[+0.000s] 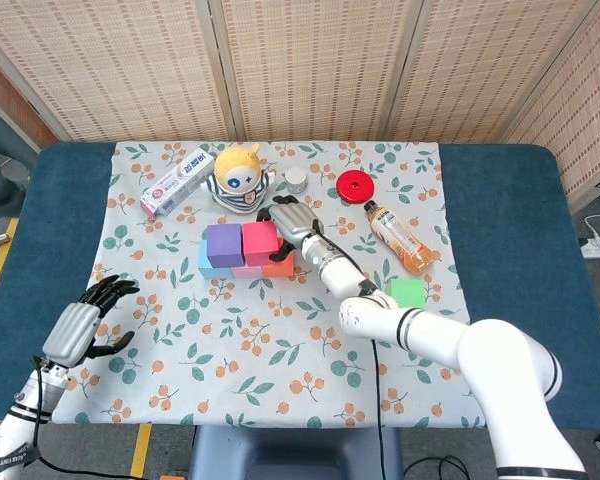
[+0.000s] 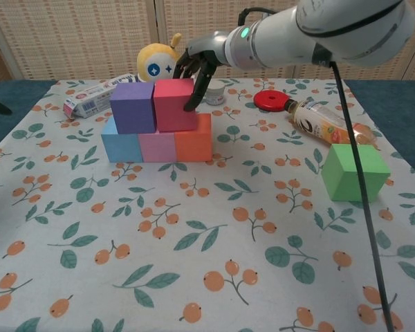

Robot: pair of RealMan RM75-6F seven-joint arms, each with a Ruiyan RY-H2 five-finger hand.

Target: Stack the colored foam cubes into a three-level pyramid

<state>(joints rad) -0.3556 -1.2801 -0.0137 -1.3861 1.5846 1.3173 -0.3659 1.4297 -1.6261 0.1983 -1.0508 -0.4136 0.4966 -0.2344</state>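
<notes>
Green cube (image 2: 354,172): foam, likely light and squashy; alone on the cloth at 4 o'clock from the stack, the one cube not yet placed.
Stack: blue cube (image 2: 120,146), pink cube (image 2: 158,146) and orange cube (image 2: 193,142) in a row; purple cube (image 2: 133,107) and red cube (image 2: 175,104) on top, touching.
Right hand (image 2: 196,63): fingertips behind the red cube, thumb at its front right edge, but I cannot tell whether it grips.
Left hand (image 1: 81,322): holds nothing, fingers loosely curled, at 8 o'clock from the stack.
Grasp advice: take opposite flat faces gently; foam dents.

Matt foam cubes (image 2: 155,121), printed cloth tablecloth (image 2: 214,235), glossy plastic bottle (image 2: 328,124), woven screen (image 1: 310,70).
</notes>
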